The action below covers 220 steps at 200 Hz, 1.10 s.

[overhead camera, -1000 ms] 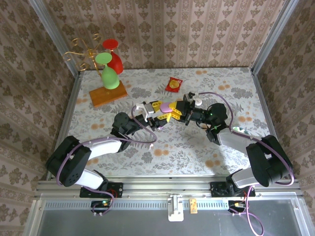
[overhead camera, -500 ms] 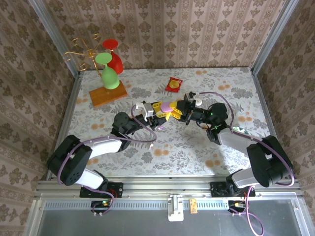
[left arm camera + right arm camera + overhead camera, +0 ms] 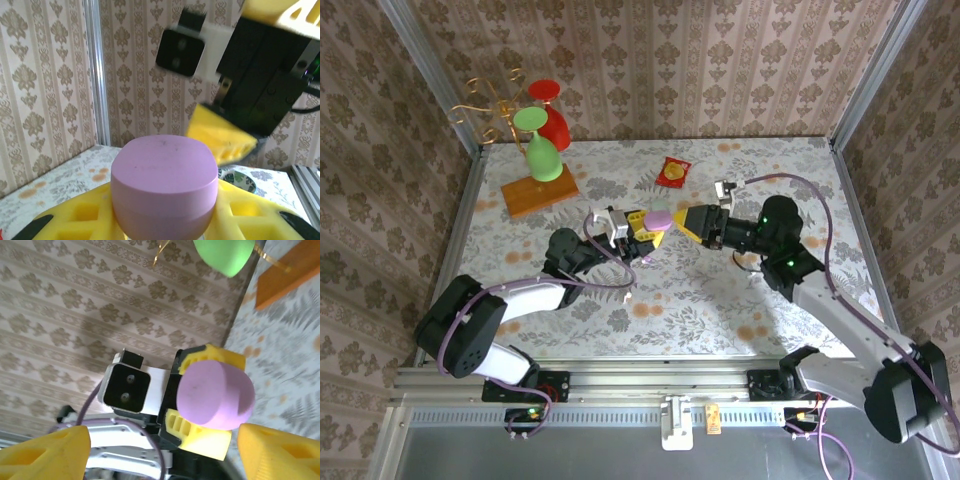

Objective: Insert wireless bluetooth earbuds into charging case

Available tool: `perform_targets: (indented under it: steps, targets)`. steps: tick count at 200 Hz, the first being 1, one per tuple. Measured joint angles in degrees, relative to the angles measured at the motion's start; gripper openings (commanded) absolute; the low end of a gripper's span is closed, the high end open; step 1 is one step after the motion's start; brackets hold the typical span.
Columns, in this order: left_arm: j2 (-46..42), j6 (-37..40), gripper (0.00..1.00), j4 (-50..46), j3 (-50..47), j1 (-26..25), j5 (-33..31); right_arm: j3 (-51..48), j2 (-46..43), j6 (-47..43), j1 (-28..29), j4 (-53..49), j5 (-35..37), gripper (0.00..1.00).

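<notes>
Left gripper (image 3: 653,226): clamped on the lilac charging case (image 3: 660,215), one yellow finger (image 3: 75,220) on each side of its lower half. The case is held over the middle of the table (image 3: 720,300), slightly toward the far edge. Lid down, seam visible in the left wrist view.

Right gripper (image 3: 685,220): fingers spread wide apart, holding nothing. It points at the case from the right and stands just clear of it. In the right wrist view both yellow fingertips (image 3: 50,450) sit at the bottom corners, with the case ahead between them.

Red-and-yellow packet (image 3: 673,172): flat on the table near the middle of the far edge, well apart from both grippers.

Far-left corner: wooden board (image 3: 540,193) carrying a green glass (image 3: 542,150) and a red glass (image 3: 552,115).
</notes>
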Motion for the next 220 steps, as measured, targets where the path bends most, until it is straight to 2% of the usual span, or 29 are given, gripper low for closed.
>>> perform_targets:
  steps: [42,81,133,220]
  targets:
    - [0.00,-3.52,0.25,0.00,-0.57,0.24,3.37,2.25,-2.58,-26.71,2.64,-11.69,3.80,0.88]
    - [-0.17,-5.03,0.24,-0.02,-1.38,0.24,4.68,2.60,-0.94,-41.72,5.11,-15.82,4.37,0.89]
    - [-1.44,-6.62,0.24,0.00,-1.62,0.11,5.35,4.81,3.69,-47.50,5.09,-16.46,5.60,0.88]
    - [-4.13,-7.37,0.23,-2.16,-1.88,-0.24,6.49,6.08,4.59,-47.30,4.74,-15.96,7.54,0.86]
